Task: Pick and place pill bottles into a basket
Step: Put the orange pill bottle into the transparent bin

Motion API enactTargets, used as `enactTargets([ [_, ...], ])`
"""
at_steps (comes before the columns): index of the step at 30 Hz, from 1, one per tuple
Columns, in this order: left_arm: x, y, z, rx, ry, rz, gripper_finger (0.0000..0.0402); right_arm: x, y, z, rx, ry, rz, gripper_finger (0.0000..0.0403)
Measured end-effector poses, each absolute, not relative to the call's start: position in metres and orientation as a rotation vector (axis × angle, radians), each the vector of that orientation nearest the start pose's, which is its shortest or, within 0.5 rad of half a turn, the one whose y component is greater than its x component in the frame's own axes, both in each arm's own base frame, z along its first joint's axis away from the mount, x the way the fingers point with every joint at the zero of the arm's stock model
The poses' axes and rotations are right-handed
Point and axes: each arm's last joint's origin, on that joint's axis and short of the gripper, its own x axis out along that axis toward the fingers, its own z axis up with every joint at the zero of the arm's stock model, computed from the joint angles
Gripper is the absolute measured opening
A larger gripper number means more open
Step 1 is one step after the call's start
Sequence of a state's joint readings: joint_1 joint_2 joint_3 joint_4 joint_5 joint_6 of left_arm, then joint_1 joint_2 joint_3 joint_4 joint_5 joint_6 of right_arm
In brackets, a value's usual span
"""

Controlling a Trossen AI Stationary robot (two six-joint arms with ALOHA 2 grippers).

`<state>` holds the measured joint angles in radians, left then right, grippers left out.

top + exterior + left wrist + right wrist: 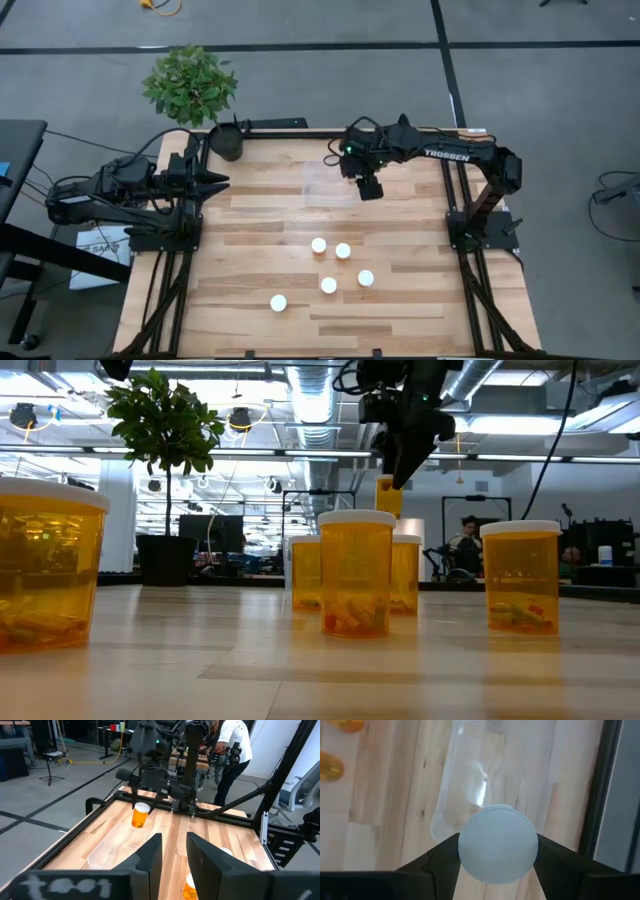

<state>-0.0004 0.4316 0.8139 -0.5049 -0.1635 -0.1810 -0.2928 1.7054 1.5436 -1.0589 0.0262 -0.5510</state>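
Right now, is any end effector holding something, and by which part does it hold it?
Yes. The right end effector holds one pill bottle by its white cap, a finger on each side, above the basket. The left end effector holds nothing.

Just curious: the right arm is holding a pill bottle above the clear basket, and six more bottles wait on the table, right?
Not quite: five pill bottles wait, as the high view shows. The right gripper does hold a bottle above the basket.

I see a table [400, 300] of pale, smooth wood planks. The pill bottles [357, 572] look like shiny see-through orange plastic with matt white caps. The basket [485, 775] is clear, glossy plastic. My right gripper [497, 852] has matt black fingers.
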Motion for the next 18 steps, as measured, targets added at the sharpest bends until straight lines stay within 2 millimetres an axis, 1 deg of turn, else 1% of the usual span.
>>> enactTargets([
  [7, 0.081, 0.005, 0.349, -0.17, 0.107, 0.173, 0.0077, 0.329, -0.113, 0.286, -0.281, 1.245, 0.058, 0.0215],
  [9, 0.081, 0.005, 0.349, -0.17, 0.107, 0.174, 0.0077, 0.336, -0.115, 0.28, -0.284, 1.238, 0.058, 0.0216],
  [11, 0.081, 0.005, 0.349, -0.17, 0.107, 0.173, 0.0077, 0.336, -0.117, 0.271, -0.269, 1.277, 0.067, 0.0217],
  [13, 0.081, 0.005, 0.349, -0.17, 0.107, 0.174, 0.0077, 0.344, -0.119, 0.268, -0.273, 1.243, 0.057, 0.0218],
  [15, 0.081, 0.005, 0.349, -0.171, 0.107, 0.173, 0.0077, 0.343, -0.121, 0.26, -0.249, 1.288, 0.069, 0.0218],
  [17, 0.081, 0.005, 0.349, -0.175, 0.106, 0.173, 0.0077, 0.35, -0.123, 0.254, -0.247, 1.271, 0.075, 0.0216],
  [18, 0.081, 0.005, 0.349, -0.176, 0.106, 0.174, 0.0077, 0.35, -0.124, 0.249, -0.238, 1.293, 0.083, 0.0215],
])
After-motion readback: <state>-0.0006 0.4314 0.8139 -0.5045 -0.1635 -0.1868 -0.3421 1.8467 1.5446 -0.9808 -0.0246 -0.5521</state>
